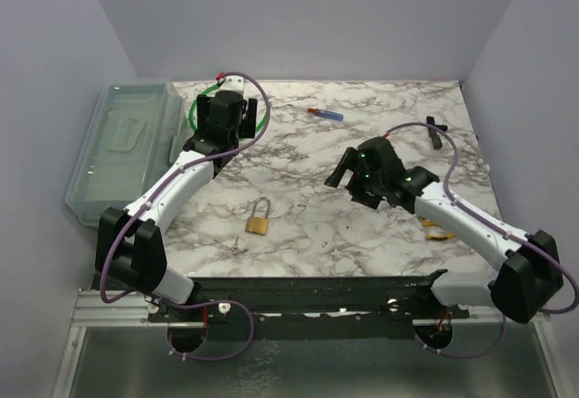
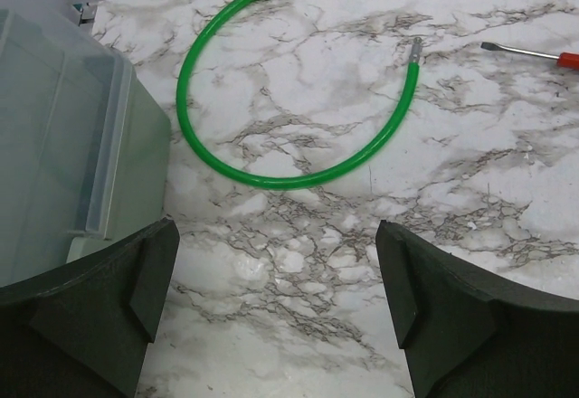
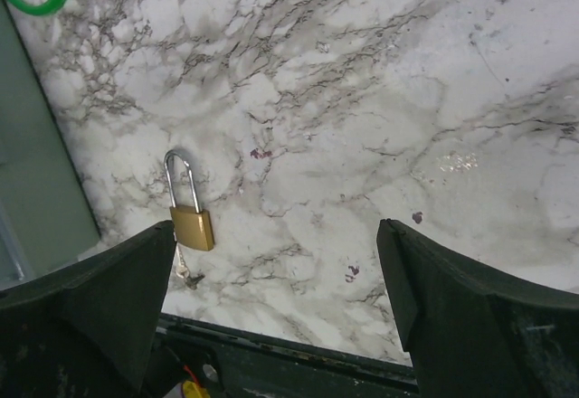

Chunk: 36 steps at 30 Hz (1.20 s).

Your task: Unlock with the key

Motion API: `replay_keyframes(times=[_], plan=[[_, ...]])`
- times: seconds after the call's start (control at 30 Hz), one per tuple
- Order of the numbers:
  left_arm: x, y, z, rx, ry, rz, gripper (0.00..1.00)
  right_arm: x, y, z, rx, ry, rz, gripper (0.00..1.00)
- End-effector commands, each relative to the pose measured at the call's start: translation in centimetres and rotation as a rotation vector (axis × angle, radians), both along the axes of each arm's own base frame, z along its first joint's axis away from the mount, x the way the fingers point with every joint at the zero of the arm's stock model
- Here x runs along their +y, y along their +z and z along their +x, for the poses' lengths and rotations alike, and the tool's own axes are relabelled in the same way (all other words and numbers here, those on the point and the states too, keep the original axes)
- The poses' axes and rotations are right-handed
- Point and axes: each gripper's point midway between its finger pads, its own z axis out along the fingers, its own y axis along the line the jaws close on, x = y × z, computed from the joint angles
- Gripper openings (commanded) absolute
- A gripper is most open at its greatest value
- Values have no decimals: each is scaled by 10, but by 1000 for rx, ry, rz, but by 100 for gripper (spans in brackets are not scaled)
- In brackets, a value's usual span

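Clear box far left. My left gripper above green cable loop, fingers wide, empty. Brass padlock flat on marble near front edge, between arms; key just below it. Padlock markings too small for me to read. Right gripper wide, empty.

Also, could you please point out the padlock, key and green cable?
padlock (image 3: 193, 228), right wrist view, brass body
key (image 3: 189, 278), right wrist view, dark end
green cable (image 2: 289, 182), left wrist view, bottom of loop
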Motion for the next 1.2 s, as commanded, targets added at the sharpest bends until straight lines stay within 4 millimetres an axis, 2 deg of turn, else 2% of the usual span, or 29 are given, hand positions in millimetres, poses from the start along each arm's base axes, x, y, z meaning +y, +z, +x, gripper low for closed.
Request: replay_keyframes(times=[0.0,0.1,0.27,0.43,0.53,0.73,0.9,1.03,1.17], plan=[[16,3,4,-8,51,-36,96,45,-12,-7,20,49,-60,100],[28,6,5,-14,95,-68,94,80,-28,-16,62,95,-103,100],[32,11,4,-29,114,-74,93,136,-50,-32,95,192,-138,100],[39,23,-1,-62,149,-78,92,173,-69,-35,139,220,-218,100],[42,28,-3,-78,164,-83,91,193,-76,-30,148,239,-252,99],[42,27,-2,-80,167,-81,91,217,-100,-33,181,284,-301,99],[40,29,-2,-80,151,-90,90,219,-120,-36,206,281,-375,97],[40,33,-4,-91,148,-96,89,219,-141,-38,234,314,-417,87],[39,32,-3,-86,142,-96,88,212,-151,-38,241,326,-468,72]])
